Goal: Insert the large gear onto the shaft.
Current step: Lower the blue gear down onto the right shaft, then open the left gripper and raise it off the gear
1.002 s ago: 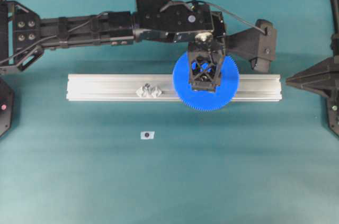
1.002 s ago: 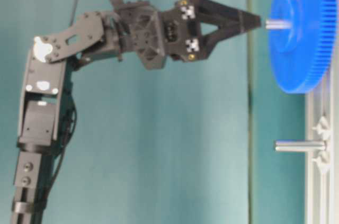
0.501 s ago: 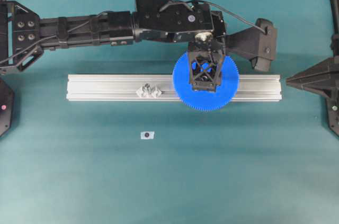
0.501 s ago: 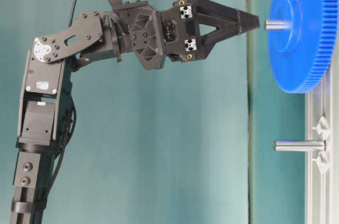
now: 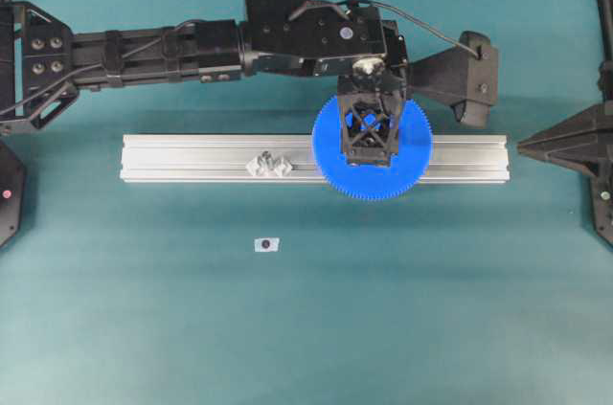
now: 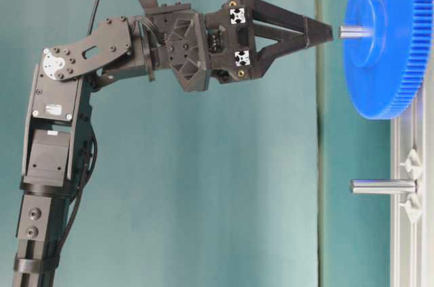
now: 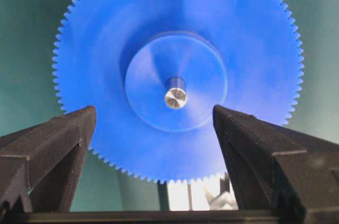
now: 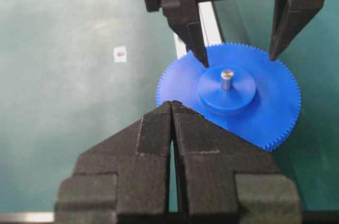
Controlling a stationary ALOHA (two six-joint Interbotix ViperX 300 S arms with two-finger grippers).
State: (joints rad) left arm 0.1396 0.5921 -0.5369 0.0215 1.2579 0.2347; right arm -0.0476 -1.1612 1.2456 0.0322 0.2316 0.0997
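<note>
insertion looks done to me: large gear point(image 7: 177, 75) sits on shaft point(image 7: 175, 97), left gripper point(image 7: 153, 128) spread wide, grasping nothing; right gripper point(image 8: 172, 123) clenched, parked away.

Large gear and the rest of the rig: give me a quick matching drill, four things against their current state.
Things:
1. large gear
2. left claw
3. right claw
4. small grey square piece

States:
A. shut, tips together
B. lying alone on the mat, off the rail
C. seated on the shaft, pin poking through the hub
D. open, above the gear, holding nothing

Pairs: 1-C, 2-D, 3-A, 4-B
</note>
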